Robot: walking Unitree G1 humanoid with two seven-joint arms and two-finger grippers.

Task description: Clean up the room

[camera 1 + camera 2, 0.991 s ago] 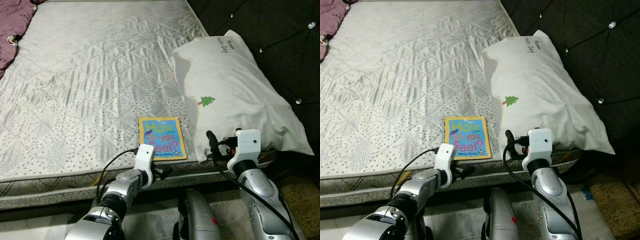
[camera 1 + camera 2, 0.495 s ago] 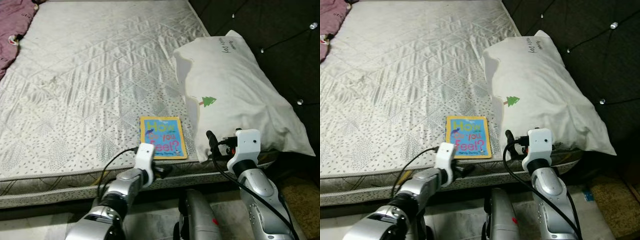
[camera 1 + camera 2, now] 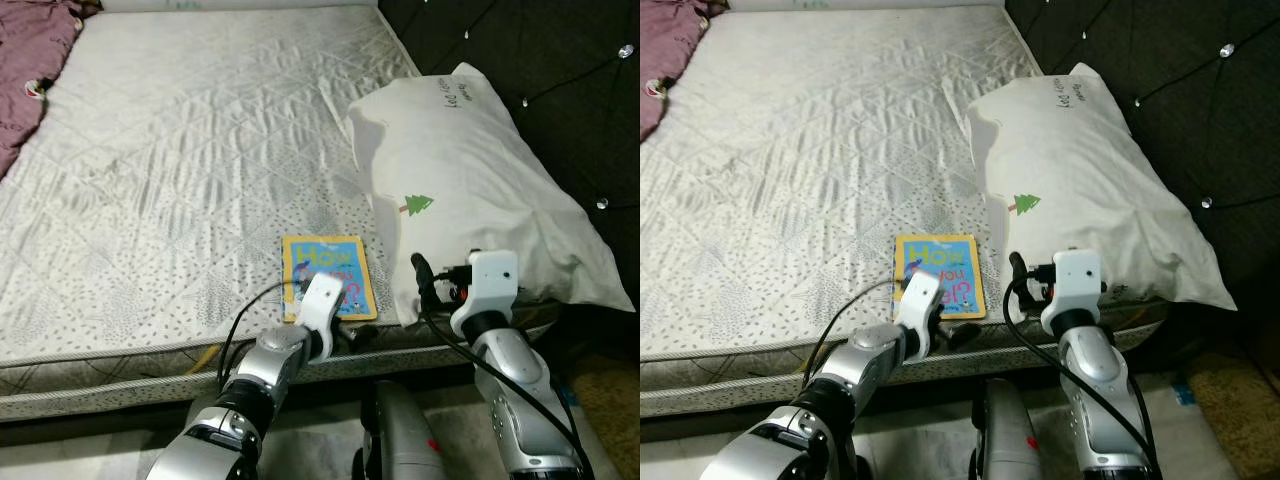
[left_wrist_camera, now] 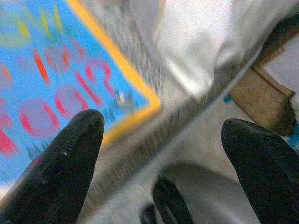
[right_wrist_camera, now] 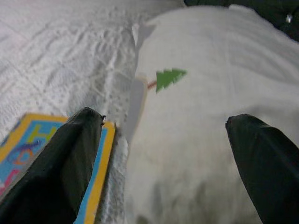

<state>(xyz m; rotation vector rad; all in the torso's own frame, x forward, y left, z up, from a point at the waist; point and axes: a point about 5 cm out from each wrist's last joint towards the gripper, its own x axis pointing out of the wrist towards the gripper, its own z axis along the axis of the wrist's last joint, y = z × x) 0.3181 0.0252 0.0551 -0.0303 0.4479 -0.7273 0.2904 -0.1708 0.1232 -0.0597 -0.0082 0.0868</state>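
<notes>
A blue picture book with a yellow border lies flat near the front edge of the grey quilted mattress, just left of a white pillow with a small green tree print. My left gripper is open at the book's near right corner, over the mattress edge. My right gripper is also open, hovering at the front of the pillow, with the book by one finger. Neither gripper holds anything.
A dark tufted headboard stands behind the pillow on the right. A purple cloth lies at the mattress's far left. My own grey body shows below the bed edge, and a brown mat lies on the floor at the right.
My left arm has reached forward and right, so its wrist now overlaps the book's near edge. The right arm has hardly moved. The camera tilted slightly.
</notes>
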